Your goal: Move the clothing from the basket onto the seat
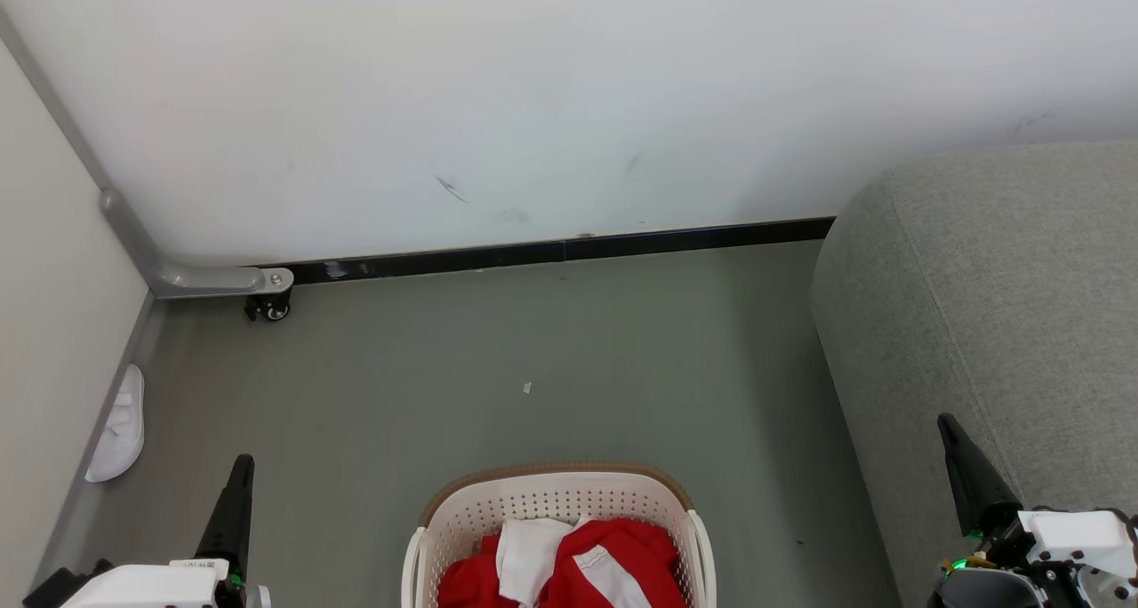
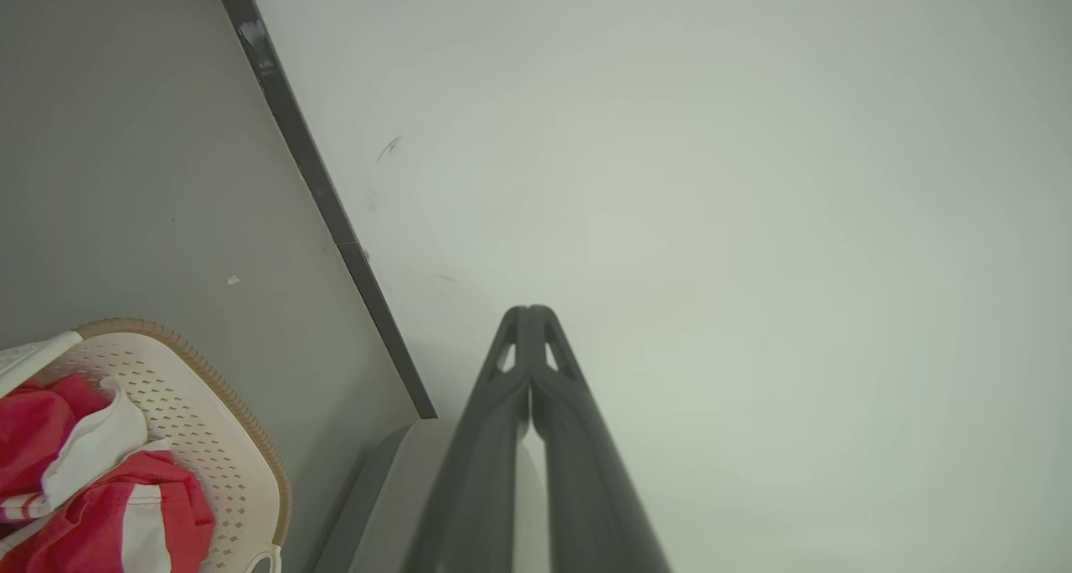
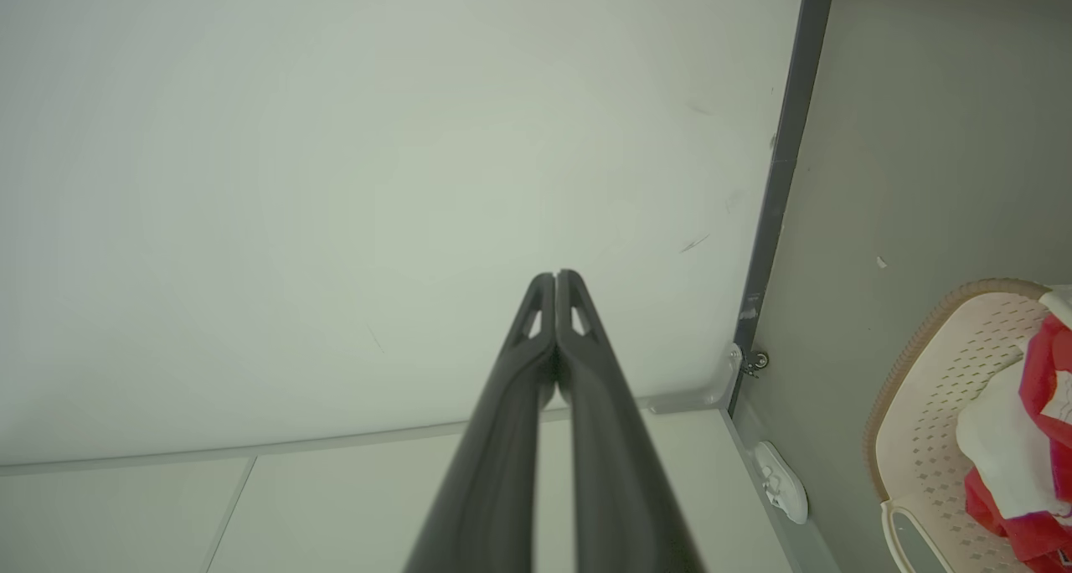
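at the bottom centre of the head view sits the basket (image 1: 556, 476), its near part cut off by the frame edge. the clothing (image 1: 622, 550) lies heaped inside it, red fabric with white panels and a white stripe. at the lower left corner the left gripper (image 1: 241, 462) points up the frame with its two dark fingers pressed together, holding nothing. the left wrist view shows the same, the tips touching in front of the wall (image 2: 754, 221). at the lower right the right gripper (image 1: 945, 421) is likewise closed tight and empty. its tip lies in front of the seat (image 1: 1005, 306), well apart from the basket. the seat takes up the right side of the frame, a rounded grey upholstered end with a stitched seam. the grey floor (image 1: 533, 341) spreads between basket and seat and on up the frame, and a small pale scrap (image 1: 527, 388) lies on it above the basket. at the left edge a white slipper (image 1: 120, 426) lies along the foot of a cream panel (image 1: 53, 279). further up on the left, a small black caster (image 1: 269, 307) sits under a grey metal bracket (image 1: 213, 279). a black skirting strip (image 1: 569, 251) runs across to the seat's edge. above it the wall covers the upper half, marked with a few faint dark scuffs.
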Robot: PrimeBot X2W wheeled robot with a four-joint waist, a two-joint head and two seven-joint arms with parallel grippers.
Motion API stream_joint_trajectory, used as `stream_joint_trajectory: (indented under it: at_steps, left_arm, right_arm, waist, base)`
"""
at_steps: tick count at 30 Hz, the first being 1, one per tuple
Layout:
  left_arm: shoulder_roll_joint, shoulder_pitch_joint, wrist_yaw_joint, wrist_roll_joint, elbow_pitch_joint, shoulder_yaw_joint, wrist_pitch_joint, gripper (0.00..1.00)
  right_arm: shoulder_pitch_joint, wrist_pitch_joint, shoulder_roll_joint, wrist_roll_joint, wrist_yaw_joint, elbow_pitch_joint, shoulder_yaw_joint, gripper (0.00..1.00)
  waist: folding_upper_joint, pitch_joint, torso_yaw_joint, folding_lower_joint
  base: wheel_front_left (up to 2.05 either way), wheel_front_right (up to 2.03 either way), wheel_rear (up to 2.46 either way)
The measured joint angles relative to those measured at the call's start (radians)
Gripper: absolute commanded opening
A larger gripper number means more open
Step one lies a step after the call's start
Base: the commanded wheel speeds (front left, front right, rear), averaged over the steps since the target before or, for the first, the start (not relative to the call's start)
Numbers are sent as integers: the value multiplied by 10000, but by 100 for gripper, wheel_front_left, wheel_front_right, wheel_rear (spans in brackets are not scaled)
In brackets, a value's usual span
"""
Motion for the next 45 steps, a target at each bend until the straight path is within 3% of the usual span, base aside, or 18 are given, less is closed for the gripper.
stream_joint_trajectory:
  at_steps: [28, 29, 35, 45]
  left_arm:
    - [0, 0, 0, 0, 0, 0, 0, 0]
    - [-8, 11, 4, 2, 21, 0, 0, 100]
    - [-295, 475, 10, 2, 512, -56, -2, 100]
    - [-278, 462, 10, 35, 320, -59, -188, 100]
  right_arm:
    - [0, 0, 0, 0, 0, 0, 0, 0]
    - [18, -2, 8, 2, 2, 17, 2, 100]
    - [531, -4, 236, 2, 0, 449, 102, 100]
    - [449, -249, 240, -44, 0, 201, 178, 100]
  waist:
    - [0, 0, 0, 1]
    - [0, 0, 0, 0]
    - [0, 2, 0, 0]
    - [0, 19, 7, 1]
  base:
    - [0, 0, 0]
    - [0, 0, 0]
    - [0, 0, 0]
    - [0, 0, 0]
